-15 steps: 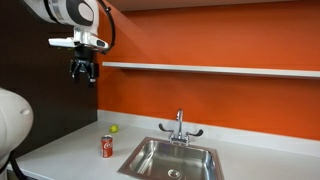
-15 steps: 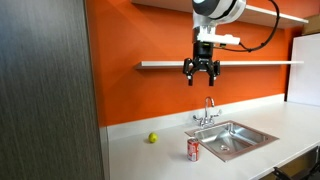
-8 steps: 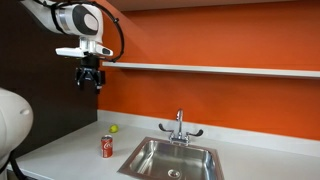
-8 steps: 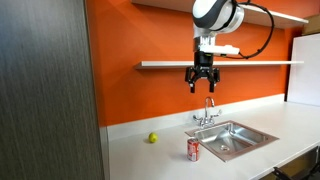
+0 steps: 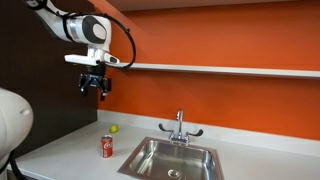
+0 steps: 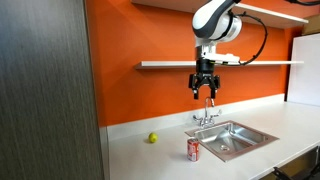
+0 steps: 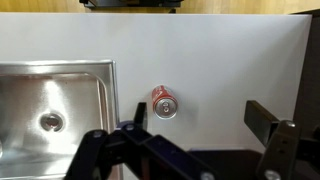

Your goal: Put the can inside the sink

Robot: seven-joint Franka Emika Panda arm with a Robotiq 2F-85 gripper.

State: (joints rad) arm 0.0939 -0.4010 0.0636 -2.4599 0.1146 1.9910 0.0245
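The red can (image 5: 107,146) stands upright on the white counter just beside the sink (image 5: 185,160). Both exterior views show it, and the can (image 6: 194,150) sits at the near edge of the sink (image 6: 232,138). My gripper (image 5: 95,90) hangs high above the counter, open and empty, also seen in an exterior view (image 6: 204,93). In the wrist view the can (image 7: 164,103) shows its silvery top from above, next to the sink (image 7: 60,90) with its drain hole. The open gripper (image 7: 200,125) has its fingers spread below the can in the picture.
A small yellow-green ball (image 5: 113,128) lies on the counter near the orange wall, also in an exterior view (image 6: 153,138). A chrome faucet (image 5: 180,125) stands behind the basin. A wall shelf (image 5: 220,69) runs at gripper height. A dark panel (image 6: 45,90) bounds the counter's end.
The gripper has come down and moved sideways along the wall, toward the area above the can and sink. The can, ball and sink have not moved.
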